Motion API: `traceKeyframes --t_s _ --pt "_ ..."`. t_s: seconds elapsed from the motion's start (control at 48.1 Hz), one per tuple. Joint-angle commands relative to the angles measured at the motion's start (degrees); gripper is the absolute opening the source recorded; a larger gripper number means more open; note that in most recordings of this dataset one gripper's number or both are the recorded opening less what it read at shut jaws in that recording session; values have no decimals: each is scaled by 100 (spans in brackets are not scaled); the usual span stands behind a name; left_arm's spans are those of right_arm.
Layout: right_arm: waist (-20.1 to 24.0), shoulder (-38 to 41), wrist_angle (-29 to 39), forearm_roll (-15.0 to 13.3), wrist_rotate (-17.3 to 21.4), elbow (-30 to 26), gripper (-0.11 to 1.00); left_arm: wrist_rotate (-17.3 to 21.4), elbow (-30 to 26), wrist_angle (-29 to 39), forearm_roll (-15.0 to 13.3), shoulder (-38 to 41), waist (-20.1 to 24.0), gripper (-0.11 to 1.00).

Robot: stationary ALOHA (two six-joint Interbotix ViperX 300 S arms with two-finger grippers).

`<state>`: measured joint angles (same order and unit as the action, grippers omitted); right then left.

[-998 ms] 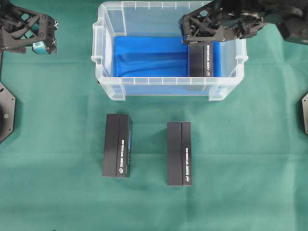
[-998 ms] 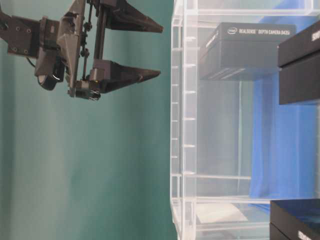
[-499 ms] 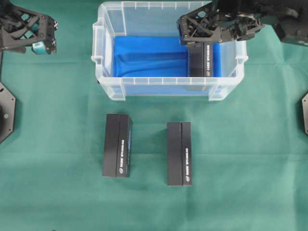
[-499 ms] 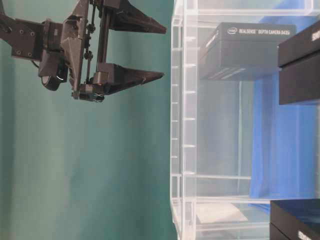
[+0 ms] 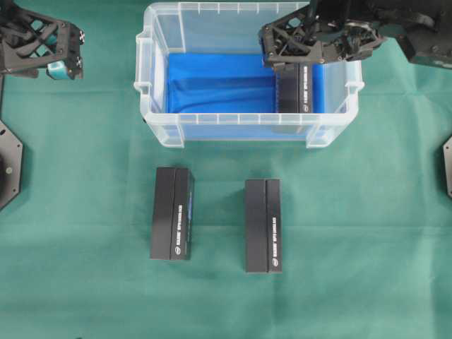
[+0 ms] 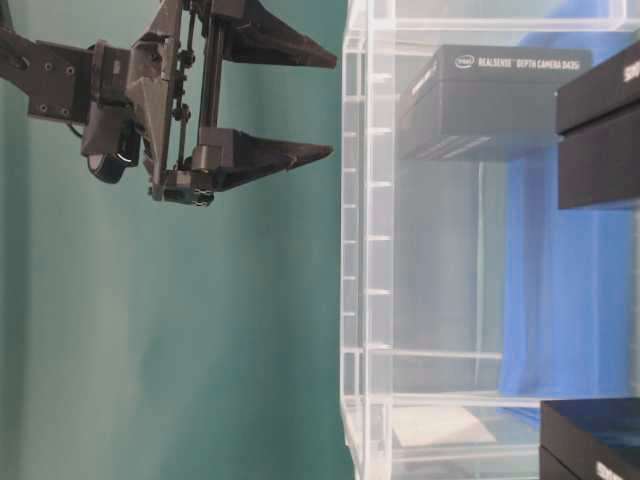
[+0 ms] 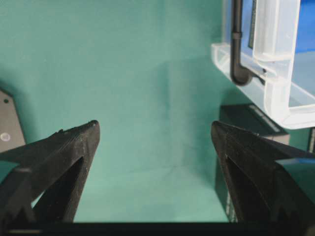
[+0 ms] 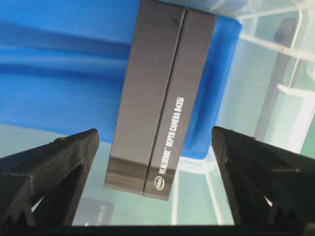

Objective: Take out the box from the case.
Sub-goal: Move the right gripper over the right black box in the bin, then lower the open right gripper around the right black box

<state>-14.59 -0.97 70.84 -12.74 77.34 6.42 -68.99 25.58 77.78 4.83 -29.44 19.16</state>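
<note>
Two black boxes (image 5: 171, 213) on green cloth (image 5: 353, 233)

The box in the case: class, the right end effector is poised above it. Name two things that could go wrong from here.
1. The box lies close to the right wall of the case, so one finger of the open right end effector may strike the rim.
2. The box rests on loose blue cloth, which might bunch or lift with it.

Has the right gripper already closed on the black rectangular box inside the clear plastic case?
No, the right gripper is open, its fingers clear of both sides of the black box.
</note>
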Motion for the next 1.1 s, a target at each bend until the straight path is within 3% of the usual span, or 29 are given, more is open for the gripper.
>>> traceKeyframes --t_s 0.0,0.769,1.081 --pt "9 -70 -35 -9 0 -114 94 9 -62 -9 -9 -62 -9 97" --pt "9 88 -193 -18 18 35 94 18 -62 -9 -9 -70 -9 97" --pt "9 105 -563 -26 264 334 94 18 -53 -9 -9 -70 -9 97"
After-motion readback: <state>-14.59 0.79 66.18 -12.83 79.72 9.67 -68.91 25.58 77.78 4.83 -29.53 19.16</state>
